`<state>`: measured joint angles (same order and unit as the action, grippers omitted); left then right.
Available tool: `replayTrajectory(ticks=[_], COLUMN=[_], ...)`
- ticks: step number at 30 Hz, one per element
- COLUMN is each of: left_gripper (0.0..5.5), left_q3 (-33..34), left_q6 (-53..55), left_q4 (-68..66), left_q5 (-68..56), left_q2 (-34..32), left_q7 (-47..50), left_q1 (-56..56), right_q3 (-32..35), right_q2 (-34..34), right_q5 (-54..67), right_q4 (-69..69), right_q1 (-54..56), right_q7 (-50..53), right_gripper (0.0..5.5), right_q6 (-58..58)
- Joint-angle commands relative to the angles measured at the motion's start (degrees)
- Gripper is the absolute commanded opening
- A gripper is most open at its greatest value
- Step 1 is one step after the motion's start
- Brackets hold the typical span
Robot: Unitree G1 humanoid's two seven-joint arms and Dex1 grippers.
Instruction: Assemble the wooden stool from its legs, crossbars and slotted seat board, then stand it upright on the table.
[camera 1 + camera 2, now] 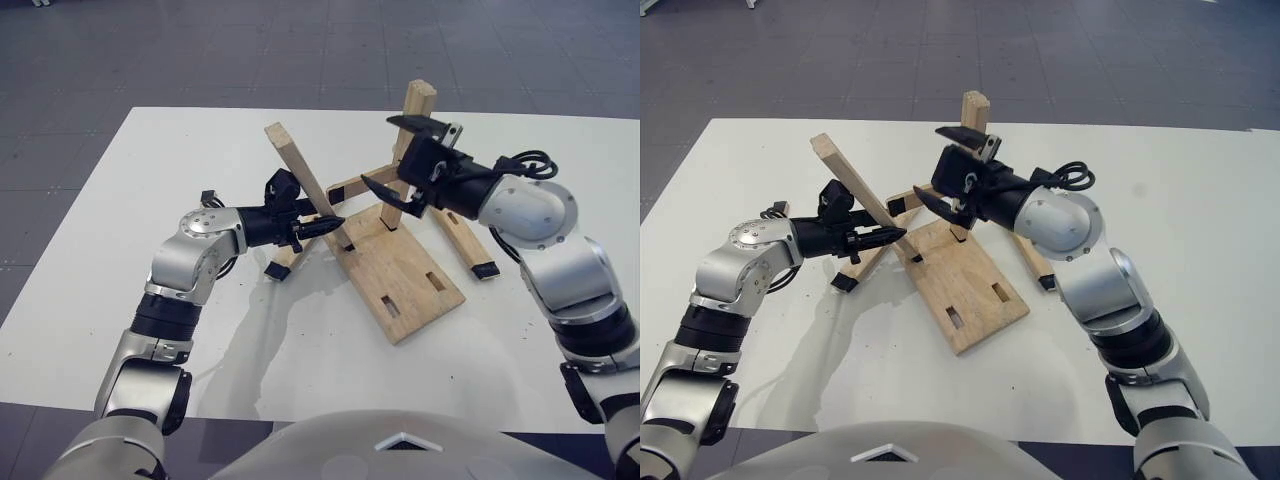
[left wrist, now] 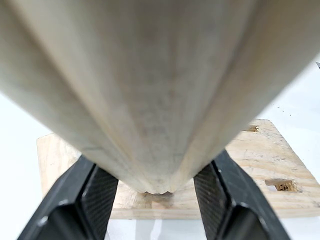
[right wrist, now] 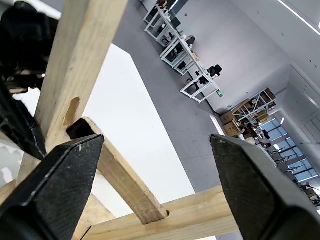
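The slotted seat board (image 1: 400, 280) lies flat mid-table. A tilted wooden leg (image 1: 295, 165) leans over the board's left end, its lower end resting on the board. My left gripper (image 1: 325, 224) is shut on this leg low down, and its fingers (image 2: 82, 200) flank the wood in the left wrist view. An upright leg (image 1: 418, 100) rises at the board's far end, with a crossbar (image 1: 345, 188) joined to it. My right gripper (image 1: 377, 150) is open, its jaws spread wide near the upright leg and crossbar (image 3: 125, 185) without pressing on them.
Another leg (image 1: 465, 240) with a black foot cap lies on the table right of the board. A further black-capped leg end (image 1: 277, 272) rests left of the board. The white table (image 1: 180, 150) has free room to the far left and along the front edge.
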<state>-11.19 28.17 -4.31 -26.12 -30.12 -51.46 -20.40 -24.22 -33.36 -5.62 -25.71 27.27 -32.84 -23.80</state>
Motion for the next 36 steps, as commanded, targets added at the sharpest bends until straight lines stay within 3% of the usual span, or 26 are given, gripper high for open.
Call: replayTrajectory(ticks=[1,8,20,27,36], left_gripper=[2.05,2.05,2.05,2.05,2.05], left_q3=[-2.4,0.7,-0.7,-1.8,-2.9], left_q6=[3.8,5.6,5.6,4.5,3.1], left_q4=[-3.7,-3.0,-2.6,-3.0,-4.2], left_q5=[3.8,0.5,1.6,2.8,4.0], left_q2=[-1.5,0.5,0.7,0.6,0.9], left_q7=[0.2,1.2,1.1,1.2,1.3], left_q1=[4.6,4.8,3.9,4.2,4.6], right_q3=[-1.7,-2.8,-8.6,-8.2,-6.9], right_q2=[-0.3,1.1,6.2,11.4,12.9], right_q5=[-3.5,-7.2,-20.4,-24.9,-25.3], right_q4=[4.0,9.0,23.7,29.7,29.2], right_q1=[-0.3,0.6,2.5,4.6,4.0], right_q7=[-1.1,-3.1,0.8,5.4,5.1], right_gripper=[3.89,3.89,3.89,3.89,3.89], right_q6=[5.9,10.7,24.3,27.8,27.7])
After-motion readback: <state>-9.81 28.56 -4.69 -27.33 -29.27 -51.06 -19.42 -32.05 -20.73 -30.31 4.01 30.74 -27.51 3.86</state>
